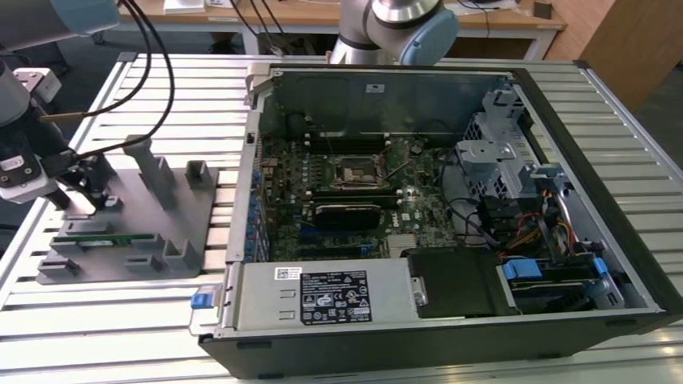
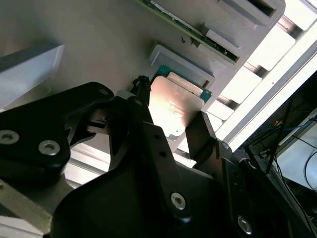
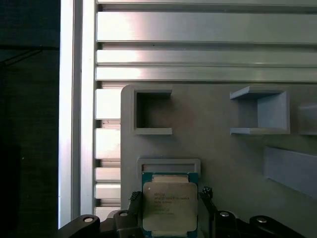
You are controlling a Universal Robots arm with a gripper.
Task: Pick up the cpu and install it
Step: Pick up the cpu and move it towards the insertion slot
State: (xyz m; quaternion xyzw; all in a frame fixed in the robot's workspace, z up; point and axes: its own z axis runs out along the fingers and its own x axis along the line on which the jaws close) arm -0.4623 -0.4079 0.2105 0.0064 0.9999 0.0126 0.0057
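The cpu (image 3: 170, 206) is a small square chip with a silvery top and green rim. It lies in a pocket of the grey plastic fixture (image 3: 218, 153). In both wrist views my gripper (image 3: 170, 197) straddles it, one black fingertip (image 3: 134, 199) against each side edge, shut on it at fixture level. In the second wrist view the cpu (image 2: 173, 109) sits between the same fingers of the gripper (image 2: 171, 111). In the exterior view the gripper (image 1: 81, 204) stands over the fixture (image 1: 139, 240) at the exterior view's left. The black motherboard socket (image 1: 353, 170) lies inside the open computer case (image 1: 597, 264).
A green memory stick (image 1: 101, 238) rests in the fixture near the gripper, among grey posts (image 1: 149, 168). Black cables (image 1: 149, 72) hang over the slatted aluminium table (image 1: 107, 320). A second arm's base (image 1: 389, 32) stands behind the case.
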